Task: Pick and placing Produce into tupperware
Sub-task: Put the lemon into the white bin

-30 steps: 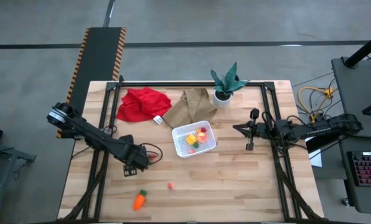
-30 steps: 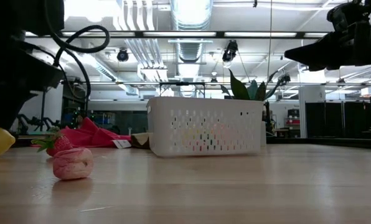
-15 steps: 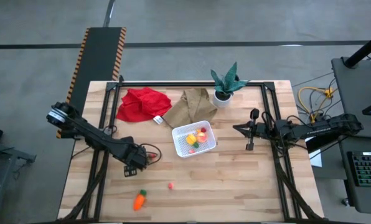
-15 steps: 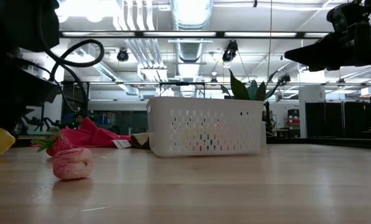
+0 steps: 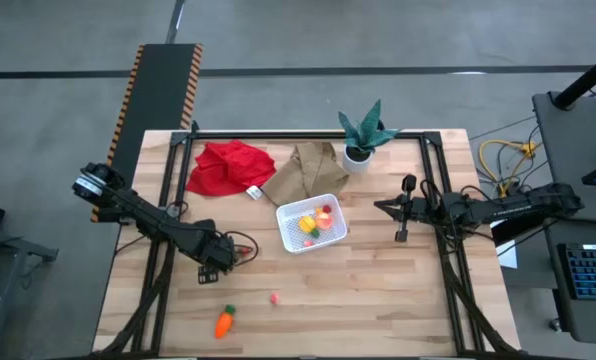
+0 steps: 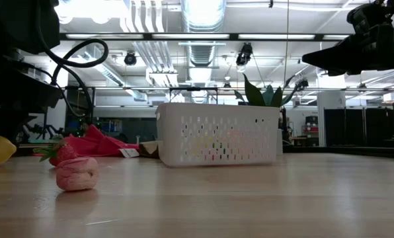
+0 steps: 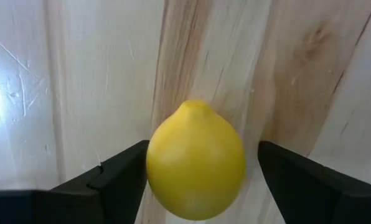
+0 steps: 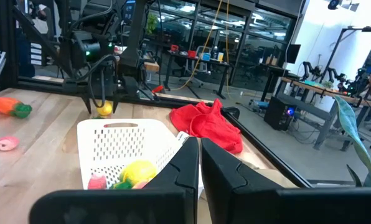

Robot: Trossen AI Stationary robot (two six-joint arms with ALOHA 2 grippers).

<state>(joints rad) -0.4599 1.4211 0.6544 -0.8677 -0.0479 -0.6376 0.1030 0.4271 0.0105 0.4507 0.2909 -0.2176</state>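
A yellow lemon (image 7: 196,160) lies on the wooden table, and my left gripper (image 7: 201,168) points down over it, open, with one dark finger on each side. In the high view the left gripper (image 5: 216,266) hides the lemon. The white tupperware (image 5: 282,222) sits mid-table with several produce pieces inside. An orange carrot (image 5: 223,321) and a pink berry (image 5: 274,297) lie near the front edge. My right gripper (image 8: 199,149) is shut and held level to the right of the tupperware. My left gripper stands astride the lemon from above. One finger (image 7: 120,171) meets the lemon's outline, and I cannot tell whether it touches. The other finger (image 7: 285,171) is a small gap away from the lemon's opposite side. The lemon rests on the table.
A red cloth (image 5: 230,166), a brown cloth (image 5: 306,170) and a potted plant (image 5: 363,135) lie along the far edge. Dark frame rails (image 5: 168,240) run down both sides of the table. Bare wood lies between the tupperware and the front edge.
My left gripper has sunk a little toward the lemon, staying open. The right arm and the produce have kept still.
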